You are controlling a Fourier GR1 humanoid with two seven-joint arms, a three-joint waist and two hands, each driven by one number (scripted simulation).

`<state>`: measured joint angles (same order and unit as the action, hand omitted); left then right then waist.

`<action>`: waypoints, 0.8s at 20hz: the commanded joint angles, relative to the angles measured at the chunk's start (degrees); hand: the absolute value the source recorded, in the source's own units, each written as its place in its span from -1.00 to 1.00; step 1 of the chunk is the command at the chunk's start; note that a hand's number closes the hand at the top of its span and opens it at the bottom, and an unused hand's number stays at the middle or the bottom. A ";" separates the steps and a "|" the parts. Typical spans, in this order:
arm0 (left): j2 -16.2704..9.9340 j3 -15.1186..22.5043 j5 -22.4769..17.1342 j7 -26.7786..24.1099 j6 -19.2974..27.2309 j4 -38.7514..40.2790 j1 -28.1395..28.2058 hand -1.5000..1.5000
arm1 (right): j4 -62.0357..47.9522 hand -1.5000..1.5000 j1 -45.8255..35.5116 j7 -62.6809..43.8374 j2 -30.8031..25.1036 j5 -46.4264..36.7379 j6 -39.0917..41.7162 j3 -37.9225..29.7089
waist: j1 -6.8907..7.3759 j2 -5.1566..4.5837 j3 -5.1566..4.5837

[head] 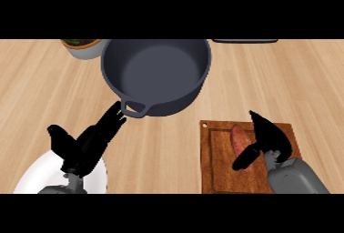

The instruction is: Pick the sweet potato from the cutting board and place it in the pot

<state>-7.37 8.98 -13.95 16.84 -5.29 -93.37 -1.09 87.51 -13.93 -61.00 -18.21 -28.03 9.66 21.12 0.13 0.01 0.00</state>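
Observation:
A reddish sweet potato (238, 139) lies on the wooden cutting board (225, 175) at the lower right. My right hand (269, 139) hovers over the board just right of the potato, fingers straight and pointing away, thumb (245, 157) reaching down beside the potato's near end; it holds nothing. The dark grey pot (156, 73) stands at the top centre, empty, with a handle (134, 108) facing me. My left hand (91, 143) rests open at the lower left, fingertips close to that handle.
A white plate (30, 179) lies under my left forearm at the lower left. A pale planter with greenery (84, 48) stands at the top left next to the pot. A dark object (245, 41) sits at the top edge right.

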 commanded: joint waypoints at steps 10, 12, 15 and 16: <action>2.75 0.15 3.36 -1.63 -0.66 -1.13 2.93 0.00 | -5.77 1.00 1.27 11.71 5.23 -5.62 1.10 -4.27 | 0.03 0.00 0.00; -0.24 -3.37 -1.20 2.98 -3.18 -5.14 2.56 0.00 | -5.39 1.00 2.18 10.31 7.67 -8.75 -0.68 -1.21 | 0.11 0.02 0.01; 0.29 -3.33 -1.02 1.57 -3.92 -2.82 1.61 0.00 | -4.79 1.00 -1.48 7.98 9.98 -11.24 0.60 1.00 | 0.22 0.00 0.00; 3.94 0.09 3.96 -3.04 -1.30 2.23 1.81 0.00 | 1.01 1.00 1.58 7.00 8.73 -11.38 2.47 2.36 | -0.15 0.03 -0.02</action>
<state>-5.54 7.51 -12.31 16.72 -7.16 -94.02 0.35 85.54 -11.98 -52.35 -10.81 -36.82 10.33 21.01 0.10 0.07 -0.04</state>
